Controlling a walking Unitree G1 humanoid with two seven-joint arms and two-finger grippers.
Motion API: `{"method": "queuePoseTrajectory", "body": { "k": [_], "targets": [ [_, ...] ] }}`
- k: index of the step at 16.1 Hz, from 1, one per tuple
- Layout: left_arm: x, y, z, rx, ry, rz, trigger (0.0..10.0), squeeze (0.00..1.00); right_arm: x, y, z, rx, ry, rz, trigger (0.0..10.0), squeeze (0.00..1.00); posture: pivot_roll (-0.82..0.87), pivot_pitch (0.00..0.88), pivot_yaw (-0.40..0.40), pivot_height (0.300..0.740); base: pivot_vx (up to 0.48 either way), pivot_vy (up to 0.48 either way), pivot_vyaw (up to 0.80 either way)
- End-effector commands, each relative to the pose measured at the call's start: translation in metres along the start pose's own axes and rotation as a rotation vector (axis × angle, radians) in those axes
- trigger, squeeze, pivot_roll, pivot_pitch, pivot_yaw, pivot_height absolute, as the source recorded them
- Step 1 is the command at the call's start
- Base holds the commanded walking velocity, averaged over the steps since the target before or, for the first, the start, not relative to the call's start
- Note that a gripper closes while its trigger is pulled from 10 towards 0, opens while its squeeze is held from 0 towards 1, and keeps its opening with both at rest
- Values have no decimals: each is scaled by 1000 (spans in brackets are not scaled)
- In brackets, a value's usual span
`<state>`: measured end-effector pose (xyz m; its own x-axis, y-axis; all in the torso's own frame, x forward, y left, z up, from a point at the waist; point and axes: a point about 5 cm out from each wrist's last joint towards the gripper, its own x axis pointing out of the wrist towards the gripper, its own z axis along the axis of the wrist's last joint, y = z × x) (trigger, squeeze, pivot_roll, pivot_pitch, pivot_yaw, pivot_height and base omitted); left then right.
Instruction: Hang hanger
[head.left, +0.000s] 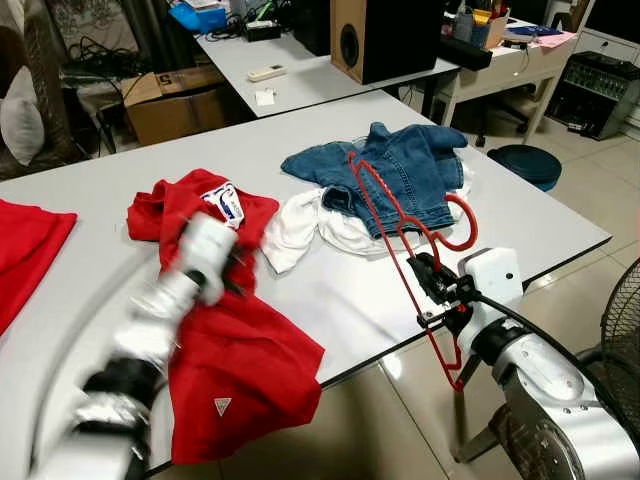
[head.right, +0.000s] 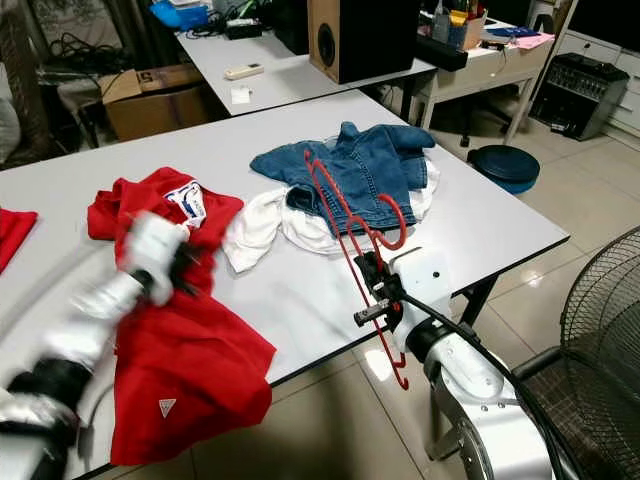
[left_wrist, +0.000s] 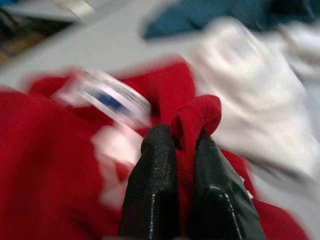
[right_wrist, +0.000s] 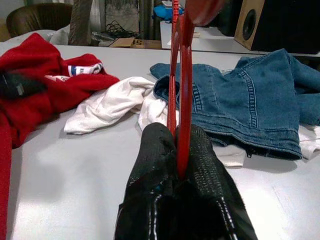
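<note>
Your right gripper (head.left: 432, 272) sits at the lower right of the left eye frame, just off the near edge of the white table (head.left: 330, 115). Its two black fingers (right_wrist: 157, 165) are clenched on the red hanger (head.left: 400, 235), pinching the wire of its frame. You hold the hanger up off the table: its hook curls at centre right of the frame, one end reaches up over the blue denim garment (head.left: 400, 170), and the other end hangs down past the table edge toward the tiled floor (head.left: 590, 190).

Your left gripper (head.left: 232, 268) is at left of centre in the left eye frame, blurred, moving over the red garment (head.left: 240, 370). In the left wrist view its fingers (left_wrist: 155, 185) are closed on a raised fold of that red cloth, which stands up between them.

The red garment spreads from the middle left of the table down to its near edge and drapes over it. A white garment (head.left: 300, 225) lies crumpled between the red one and the denim, partly under the denim. A second piece of red cloth (head.left: 25, 250) lies at the far left edge. Behind the table, at the top of the frame, a second table carries a wooden speaker (head.left: 375, 35), and a cardboard box (head.left: 170, 100) sits at the upper left.
</note>
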<state>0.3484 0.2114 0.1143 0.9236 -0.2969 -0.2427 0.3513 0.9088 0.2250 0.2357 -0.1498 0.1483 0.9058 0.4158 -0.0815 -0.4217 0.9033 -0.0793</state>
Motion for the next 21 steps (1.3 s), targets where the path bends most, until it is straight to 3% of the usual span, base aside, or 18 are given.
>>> {"method": "queuePoseTrajectory", "body": {
  "k": [1, 4, 6, 7, 8, 9, 11, 12, 13, 14, 15, 16, 17, 18, 20, 21],
  "targets": [
    [0, 11, 22, -20, -77, -5, 0, 0, 2, -2, 2, 1, -10, -10, 10000, 0, -46, 0, 74, 740, 0, 0, 0],
    [-6, 34, 99, -109, -352, -133, 0, 0, 3, -2, 6, 13, -33, -23, 10000, 0, -42, 0, 78, 740, 0, 0, 0],
    [-16, 47, 144, -108, -510, -208, 0, 0, 2, -3, 7, 20, -46, -37, 10000, 0, -40, 0, 85, 740, 0, 0, 0],
    [-26, 48, 174, -145, -631, -314, 0, 0, 1, -3, 7, 24, -52, -50, 10000, 0, -39, 0, 91, 740, 0, 0, 0],
    [-29, 41, 182, -145, -650, -406, 0, 0, 1, -3, 7, 28, -55, -59, 10000, 0, -39, 0, 96, 740, 0, 0, 0],
    [-26, 29, 173, -99, -583, -485, 0, 0, 0, -3, 7, 31, -56, -65, 10000, 0, -41, 0, 98, 740, 0, 0, 0],
    [-11, -2, 133, -28, -384, -548, 0, 0, -1, -3, 6, 32, -55, -73, 10000, 0, -43, 0, 100, 740, 0, 0, 0],
    [-6, -12, 121, -4, -328, -553, 1961, 0, -2, -3, 6, 32, -54, -76, 10000, 0, -43, 0, 99, 740, 0, 0, 0],
    [1, -28, 99, 7, -234, -532, 10000, 0, -2, -4, 5, 31, -51, -83, 10000, 0, -44, 0, 97, 740, 0, 0, 0],
    [6, -35, 81, -33, -166, -468, 10000, 0, -1, -4, 6, 29, -50, -86, 10000, 0, -49, 0, 97, 740, 0, 0, 0],
    [7, -35, 79, -78, -164, -446, 10000, 0, -1, -4, 6, 28, -51, -86, 10000, 0, -51, 0, 98, 740, 0, 0, 0],
    [2, -33, 84, -189, -204, -447, 10000, 1000, -2, -5, 6, 25, -51, -90, 10000, 0, -52, 0, 98, 740, 0, 0, 0],
    [-8, -32, 91, -256, -255, -521, 10000, 1000, -4, -8, 7, 24, -53, -106, 10000, 0, -50, 0, 99, 740, 0, 0, 0],
    [-20, -34, 92, -259, -264, -621, 10000, 1000, -5, -11, 7, 22, -55, -124, 10000, 0, -50, 0, 100, 740, 0, 0, 0],
    [-31, -35, 86, -234, -226, -690, 10000, 1000, -8, -16, 6, 14, -51, -135, 10000, 0, -49, 0, 99, 740, 0, 0, 0],
    [-45, -35, 76, -210, -152, -781, 10000, 1000, -11, -22, 5, 1, -42, -145, 10000, 0, -48, 0, 96, 740, 0, 0, 0]
  ]
}}
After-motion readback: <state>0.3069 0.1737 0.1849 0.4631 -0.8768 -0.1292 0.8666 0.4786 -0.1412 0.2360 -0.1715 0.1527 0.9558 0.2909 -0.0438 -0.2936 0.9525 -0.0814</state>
